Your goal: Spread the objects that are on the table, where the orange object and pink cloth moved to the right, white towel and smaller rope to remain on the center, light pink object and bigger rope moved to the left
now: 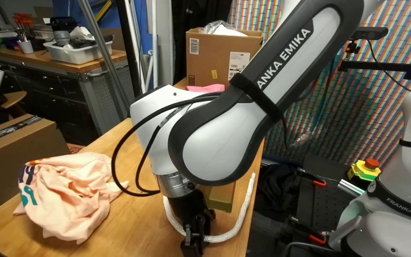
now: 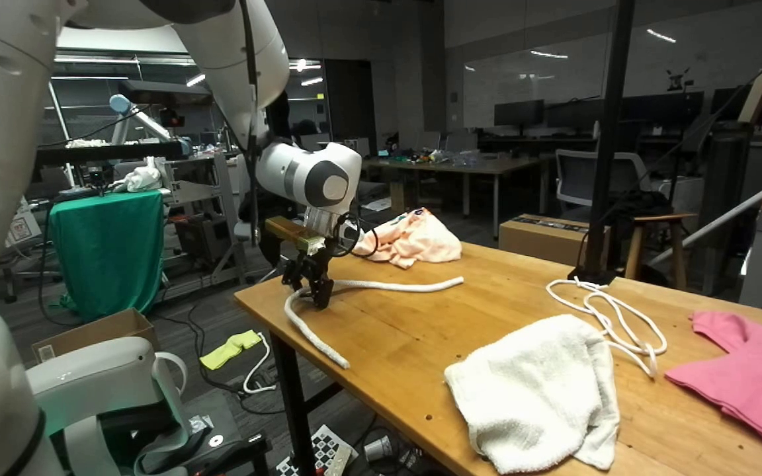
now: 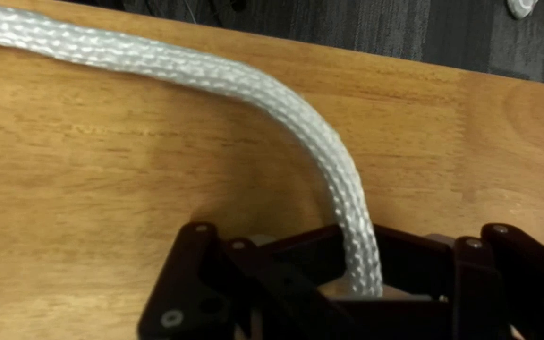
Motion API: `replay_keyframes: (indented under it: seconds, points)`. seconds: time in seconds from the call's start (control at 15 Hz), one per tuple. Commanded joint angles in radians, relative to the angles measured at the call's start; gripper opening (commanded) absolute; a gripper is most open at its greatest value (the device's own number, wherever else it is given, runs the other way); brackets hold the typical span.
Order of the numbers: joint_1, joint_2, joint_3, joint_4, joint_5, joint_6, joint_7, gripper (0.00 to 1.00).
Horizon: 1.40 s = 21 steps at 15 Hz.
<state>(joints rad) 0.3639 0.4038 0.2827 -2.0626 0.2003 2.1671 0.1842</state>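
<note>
A thick white rope lies curved on the wooden table near its end, seen in both exterior views (image 1: 228, 235) (image 2: 414, 287) and the wrist view (image 3: 295, 113). My gripper (image 1: 193, 246) (image 2: 309, 295) (image 3: 358, 231) points down at it. The fingers are shut on the rope, one on each side. The light pink cloth (image 1: 73, 192) (image 2: 417, 239) lies bunched beside it. In an exterior view the white towel (image 2: 533, 390) lies mid-table, a thinner looped white rope (image 2: 647, 348) beyond it, and the pink cloth (image 2: 751, 383) at the far end. I see no separate orange object.
A black pole (image 2: 606, 145) stands at the table's edge near the looped rope. A cardboard box (image 1: 223, 53) stands behind the table's far end. Another box (image 1: 16, 153) is beside the table. The table edge (image 3: 395, 59) runs close to the thick rope.
</note>
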Motion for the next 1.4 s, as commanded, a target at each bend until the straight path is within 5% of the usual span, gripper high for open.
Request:
replay_keyframes:
  seconds: [0.0, 0.4, 0.47, 0.6, 1.2, 1.33]
  points:
    - [0.000, -0.007, 0.015, 0.021, 0.041, -0.016, 0.029, 0.01]
    - [0.027, -0.033, 0.019, 0.039, 0.021, -0.018, 0.087, 0.01]
    - [0.032, -0.040, 0.018, 0.041, 0.012, -0.027, 0.096, 0.26]
    - [0.041, -0.040, 0.015, 0.046, 0.000, -0.031, 0.114, 0.30]
    - [0.063, -0.055, -0.006, 0.078, -0.084, -0.090, 0.200, 0.98]
    - [0.063, -0.073, -0.017, 0.096, -0.129, -0.123, 0.232, 1.00]
